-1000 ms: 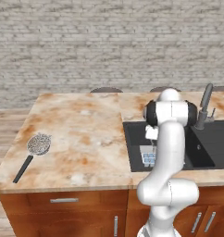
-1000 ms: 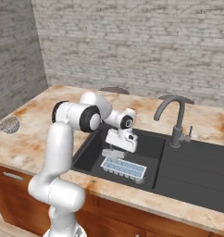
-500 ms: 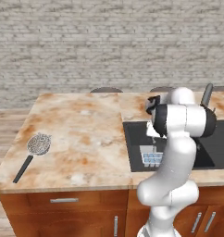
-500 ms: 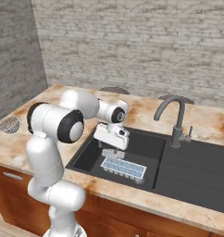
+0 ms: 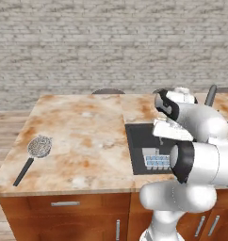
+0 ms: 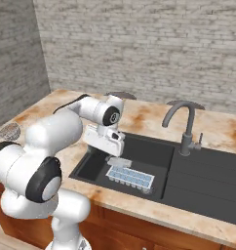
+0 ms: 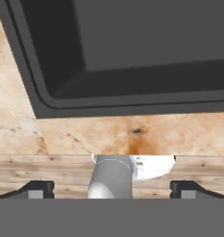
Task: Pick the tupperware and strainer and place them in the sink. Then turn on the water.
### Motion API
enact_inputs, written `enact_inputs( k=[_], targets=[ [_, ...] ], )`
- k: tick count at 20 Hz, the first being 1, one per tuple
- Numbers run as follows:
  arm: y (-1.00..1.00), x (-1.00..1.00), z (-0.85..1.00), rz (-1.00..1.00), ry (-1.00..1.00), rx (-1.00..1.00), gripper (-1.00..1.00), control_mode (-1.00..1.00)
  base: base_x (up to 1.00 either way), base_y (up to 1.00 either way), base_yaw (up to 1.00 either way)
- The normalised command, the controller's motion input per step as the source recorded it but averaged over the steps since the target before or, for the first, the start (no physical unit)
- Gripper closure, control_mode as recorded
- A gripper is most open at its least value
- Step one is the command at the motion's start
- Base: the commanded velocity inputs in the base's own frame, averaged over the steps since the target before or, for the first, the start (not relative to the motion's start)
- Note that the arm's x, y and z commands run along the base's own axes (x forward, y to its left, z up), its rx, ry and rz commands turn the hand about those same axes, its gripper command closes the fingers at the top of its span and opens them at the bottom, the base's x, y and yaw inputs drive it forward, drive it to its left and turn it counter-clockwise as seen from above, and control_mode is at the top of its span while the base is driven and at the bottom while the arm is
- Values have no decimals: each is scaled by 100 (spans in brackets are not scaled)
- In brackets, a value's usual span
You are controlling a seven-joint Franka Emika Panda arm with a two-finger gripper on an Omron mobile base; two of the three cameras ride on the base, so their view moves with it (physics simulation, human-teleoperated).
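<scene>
Bare counter (image 5: 87, 127) around strainer (image 5: 39, 146)

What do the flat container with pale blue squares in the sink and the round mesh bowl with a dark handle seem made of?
The flat rectangular container: likely translucent plastic, judging by its pale, see-through grid. The round mesh bowl: probably silver metal wire, given its speckled grey weave.

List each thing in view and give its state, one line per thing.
tupperware: lying flat in the sink basin, released
strainer: lying on the counter, not yet picked
sink: holds the tupperware
faucet: off, no water running
gripper: open, empty, above the tupperware
</scene>
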Motion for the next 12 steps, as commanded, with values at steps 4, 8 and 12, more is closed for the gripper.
enact_inputs(
  k=[4, 8, 12],
  targets=[
    [32, -71, 90, 2, -6, 0, -100, -100, 0, 0, 0],
    [49, -58, 62, 1, -5, 0, -100, -100, 0, 0, 0],
    [44, -41, 13, 1, -6, 0, -100, -100, 0, 0, 0]
  ],
)
